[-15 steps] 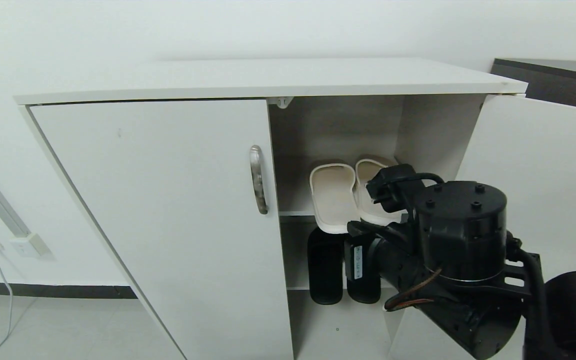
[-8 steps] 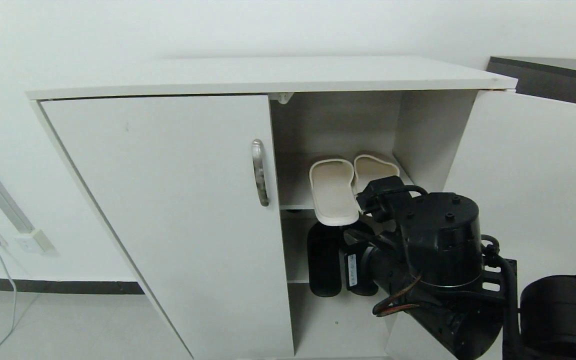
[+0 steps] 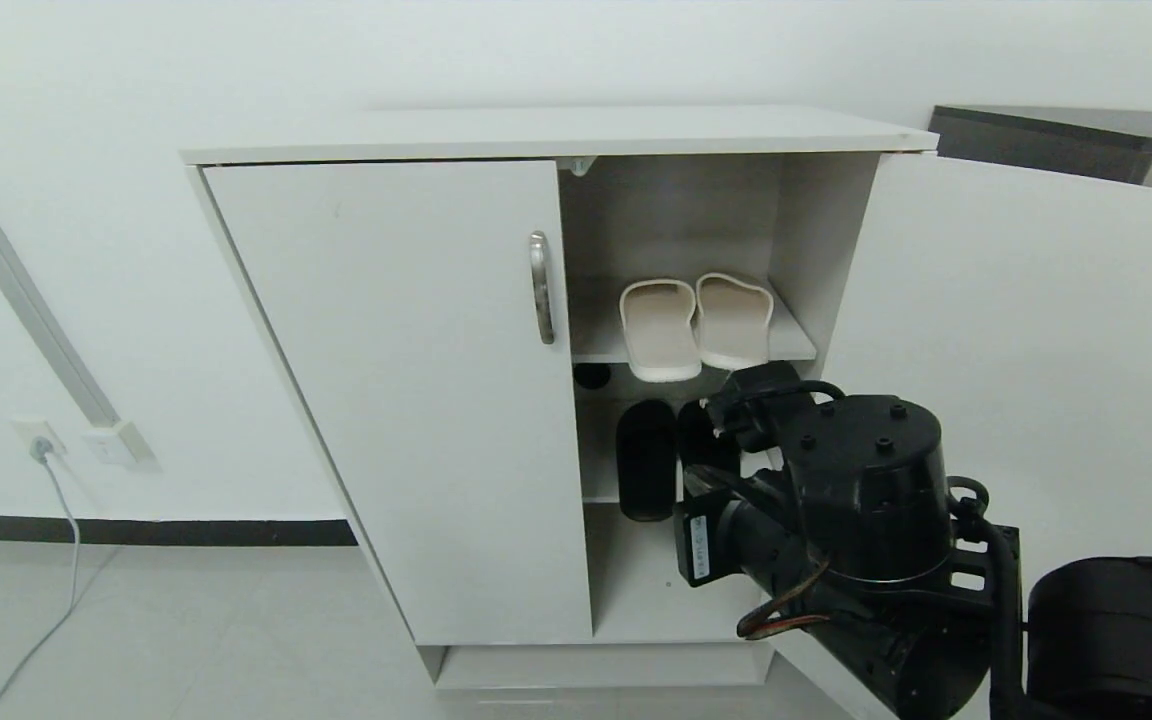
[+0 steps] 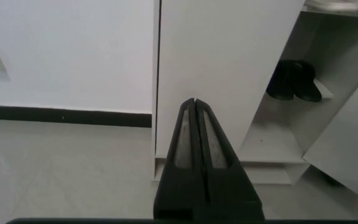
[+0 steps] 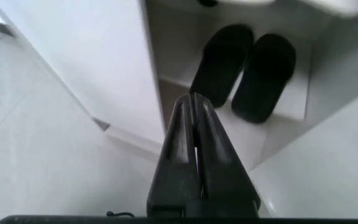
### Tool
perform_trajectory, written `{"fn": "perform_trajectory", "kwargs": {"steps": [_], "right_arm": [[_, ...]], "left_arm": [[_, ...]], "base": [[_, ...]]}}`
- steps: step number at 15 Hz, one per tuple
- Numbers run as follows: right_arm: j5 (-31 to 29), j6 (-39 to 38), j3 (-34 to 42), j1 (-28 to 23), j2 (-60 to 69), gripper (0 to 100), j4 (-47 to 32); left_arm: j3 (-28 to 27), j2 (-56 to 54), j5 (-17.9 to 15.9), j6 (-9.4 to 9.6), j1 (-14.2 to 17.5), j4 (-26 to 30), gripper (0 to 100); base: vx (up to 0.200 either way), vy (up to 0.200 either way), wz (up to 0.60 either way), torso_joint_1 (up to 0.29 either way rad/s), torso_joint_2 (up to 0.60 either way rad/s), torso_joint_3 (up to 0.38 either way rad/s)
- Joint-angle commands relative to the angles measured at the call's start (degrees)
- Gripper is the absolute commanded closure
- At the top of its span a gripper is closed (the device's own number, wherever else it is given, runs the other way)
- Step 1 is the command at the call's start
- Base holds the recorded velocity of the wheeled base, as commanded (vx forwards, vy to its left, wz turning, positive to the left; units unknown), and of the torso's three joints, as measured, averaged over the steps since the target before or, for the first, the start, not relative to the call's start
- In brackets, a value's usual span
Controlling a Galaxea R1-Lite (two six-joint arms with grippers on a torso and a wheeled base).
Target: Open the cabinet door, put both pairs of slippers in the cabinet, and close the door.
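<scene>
Two pairs shelved: cream slippers (image 3: 696,322) above black slippers (image 3: 647,460); door (image 3: 1016,330) open; left fingers (image 4: 185,149), right fingers (image 5: 180,138) clenched.

The wall (image 3: 136,80) is white and plain. A grey rail (image 3: 16,290) slants down it to a white box (image 3: 116,443). Beside the box is a socket (image 3: 24,428) with a plug (image 3: 36,448), and a thin cord (image 3: 58,492) hangs to the floor (image 3: 186,640) of pale grey tile. A black strip (image 3: 136,530) runs along the bottom of the wall. At the far right is a dark top (image 3: 1066,135).
</scene>
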State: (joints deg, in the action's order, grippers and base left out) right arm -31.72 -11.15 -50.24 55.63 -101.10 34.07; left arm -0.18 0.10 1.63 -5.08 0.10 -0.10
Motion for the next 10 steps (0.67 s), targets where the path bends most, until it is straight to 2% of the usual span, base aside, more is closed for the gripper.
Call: {"fn": "perform_trajectory", "kwargs": {"steps": [1,5,10], "right_arm": [[0.0,0.0,0.2,0.0,-0.2,100,0.0],[0.2,0.0,0.4,-0.3,-0.2,100,0.8],[1.0,0.2,1.8,-1.0,-0.4,100,1.9]], "left_arm": [[0.1,0.1,0.0,-0.01,0.0,0.0,100],[0.0,0.1,0.0,-0.01,0.0,0.0,100],[0.0,0.1,0.0,-0.01,0.0,0.0,100]], "base": [[-0.2,0.0,0.0,0.002,0.01,-0.002],[-0.2,0.0,0.0,0.001,0.0,-0.001],[0.0,0.0,0.0,0.0,0.0,0.0]]}}
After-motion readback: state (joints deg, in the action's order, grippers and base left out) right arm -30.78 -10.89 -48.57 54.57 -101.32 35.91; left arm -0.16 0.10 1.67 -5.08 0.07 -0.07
